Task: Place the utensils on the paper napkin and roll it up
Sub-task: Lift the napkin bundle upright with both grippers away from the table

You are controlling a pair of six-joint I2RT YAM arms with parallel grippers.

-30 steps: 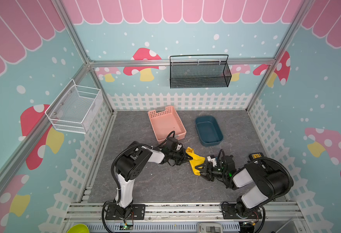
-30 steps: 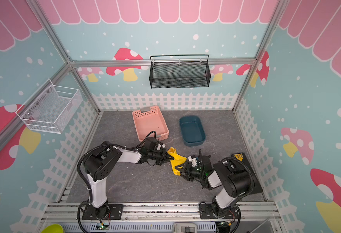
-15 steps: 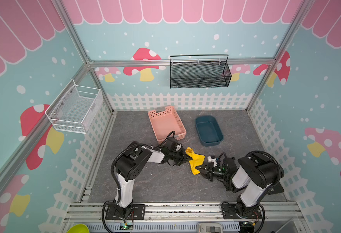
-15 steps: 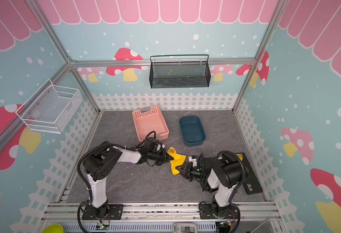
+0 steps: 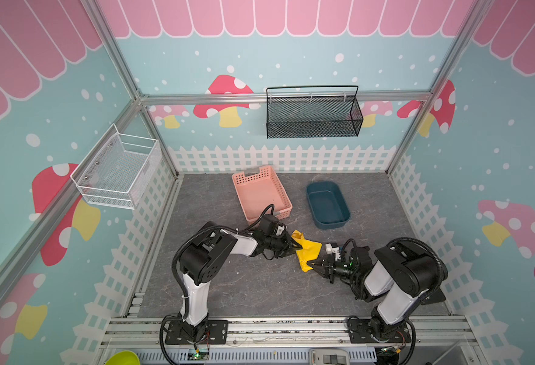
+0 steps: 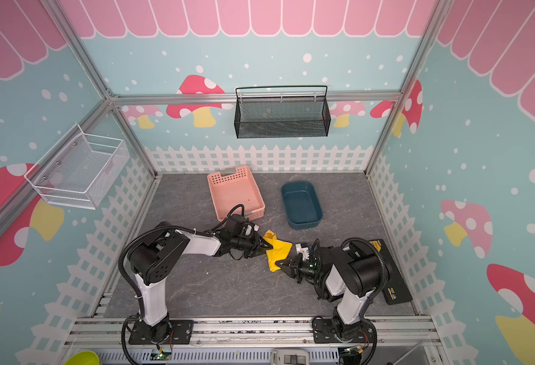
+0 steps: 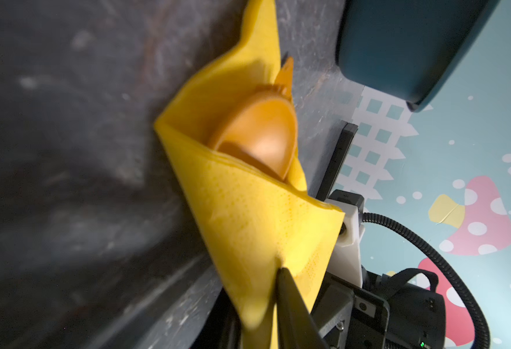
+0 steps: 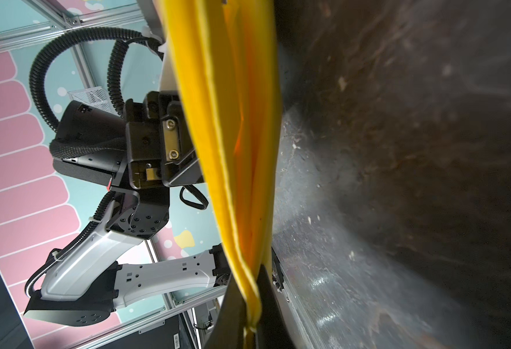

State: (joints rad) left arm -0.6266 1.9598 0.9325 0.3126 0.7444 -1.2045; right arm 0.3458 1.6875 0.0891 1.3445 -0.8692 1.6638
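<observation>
The yellow paper napkin [image 5: 307,249] [image 6: 279,249] lies folded over the utensils on the grey floor between both grippers. In the left wrist view an orange spoon bowl [image 7: 257,139] sits inside the fold [image 7: 248,211], with another orange tip [image 7: 286,72] behind it. The rest of the utensils is hidden. My left gripper [image 5: 291,245] [image 7: 257,281] is at the napkin's far-left end. Its jaws stand slightly apart, with a loose lobe of paper between them. My right gripper [image 5: 314,264] [image 8: 251,290] is shut on the napkin's near end [image 8: 218,121], pinching the layers thin.
A pink basket [image 5: 261,192] and a dark blue tub [image 5: 328,205] stand behind the napkin. A black mesh basket [image 5: 313,115] hangs on the back wall and a white wire basket [image 5: 117,172] on the left wall. A flat black device [image 6: 392,278] lies beside the right arm.
My right gripper has shut on the napkin's near end. My left jaws have loosened a little. The napkin has shifted slightly.
</observation>
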